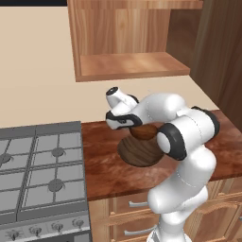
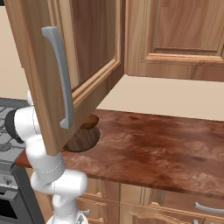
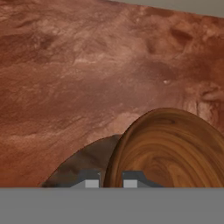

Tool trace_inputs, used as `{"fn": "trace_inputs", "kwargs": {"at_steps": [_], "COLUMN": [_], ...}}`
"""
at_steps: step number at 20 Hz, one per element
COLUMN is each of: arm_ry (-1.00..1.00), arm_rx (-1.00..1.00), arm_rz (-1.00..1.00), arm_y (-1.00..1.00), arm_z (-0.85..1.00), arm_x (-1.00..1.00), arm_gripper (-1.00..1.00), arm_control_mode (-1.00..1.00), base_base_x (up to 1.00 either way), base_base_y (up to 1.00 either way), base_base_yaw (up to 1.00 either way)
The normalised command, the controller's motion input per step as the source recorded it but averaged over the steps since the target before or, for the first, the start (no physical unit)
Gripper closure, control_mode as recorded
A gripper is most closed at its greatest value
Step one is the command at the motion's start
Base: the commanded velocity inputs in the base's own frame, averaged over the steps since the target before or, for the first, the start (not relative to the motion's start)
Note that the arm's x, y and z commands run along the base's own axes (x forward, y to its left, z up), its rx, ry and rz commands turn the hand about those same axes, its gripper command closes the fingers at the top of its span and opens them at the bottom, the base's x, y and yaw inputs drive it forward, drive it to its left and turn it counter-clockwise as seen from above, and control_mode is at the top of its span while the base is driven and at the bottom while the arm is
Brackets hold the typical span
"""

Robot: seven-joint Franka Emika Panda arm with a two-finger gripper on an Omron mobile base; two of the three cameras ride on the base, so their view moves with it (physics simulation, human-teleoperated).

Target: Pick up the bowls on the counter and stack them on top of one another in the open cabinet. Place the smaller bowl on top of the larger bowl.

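Cabinet: light-brown wooden wall cabinet, door swung open, shelf bare, up and far from arm; likely left open so bowls can go straight in.
Counter: reddish-brown polished wood-grain worktop, drawer fronts below, right of grey gas stove.
Larger bowl: wide shallow dark-brown wooden bowl, on worktop near its left end, w/ small bowl directly over it; nothing seen inside.
Smaller bowl: small deep reddish-brown wood-grain bowl, tilted, rim pinched at bottom of hand view, larger bowl beneath; seemingly lifted off counter, nothing inside.
Gripper: two-finger gripper, clamped narrow on small bowl's rim, one tip each side of wall; edge grip prob. chosen since bowl too wide to span.
Order: small bowl in hand while large one not yet shelved; judged suited to stacking small into large.
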Motion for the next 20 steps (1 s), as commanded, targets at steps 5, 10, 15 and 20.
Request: {"fn": "trace_inputs", "kwargs": {"at_steps": [5,10,15,20], "arm_ry": [-0.01,-0.01,0.00,-0.04], "arm_rx": [0.00,0.00,0.00,0.00], "arm_rz": [0.00,-0.01,-0.01,-0.01], "arm_y": [0.09,0.17,0.10,0.01], "arm_z": [-0.10,-0.12,-0.18,-0.22], "arm_x": [-0.38,-0.34,-0.30,-0.11], "arm_gripper": [1.00,1.00,1.00,1.00], "arm_control_mode": [-1.00,-1.00,-1.00,-1.00], "base_base_x": [0.00,0.00,0.00,0.00], "base_base_y": [0.00,0.00,0.00,0.00], "base_base_yaw": [0.00,0.00,0.00,0.00]}}
